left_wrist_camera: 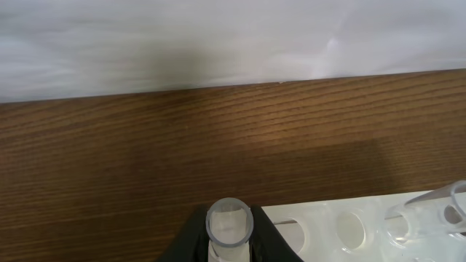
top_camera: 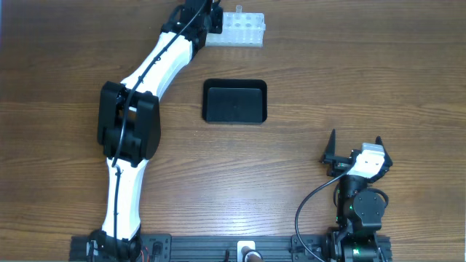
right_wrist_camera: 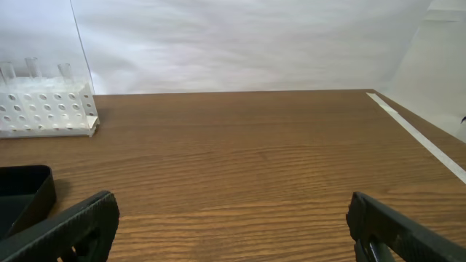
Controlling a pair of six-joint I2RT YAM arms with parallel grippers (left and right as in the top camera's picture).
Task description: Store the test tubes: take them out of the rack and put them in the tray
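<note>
A white test-tube rack (top_camera: 241, 30) stands at the far edge of the table, with clear tubes upright in it (right_wrist_camera: 30, 67). My left gripper (top_camera: 211, 18) is at the rack's left end, its black fingers (left_wrist_camera: 191, 236) shut on the rim of a clear test tube (left_wrist_camera: 230, 223) that stands over the rack (left_wrist_camera: 349, 229). Another tube (left_wrist_camera: 455, 206) stands farther along the rack. The black tray (top_camera: 235, 101) lies in the middle of the table and looks bare. My right gripper (top_camera: 355, 151) hovers open near the front right, holding nothing.
A white backdrop rises behind the table's far edge. Bare wood surrounds the tray. A strip of white tape (right_wrist_camera: 419, 135) runs along the table's right side.
</note>
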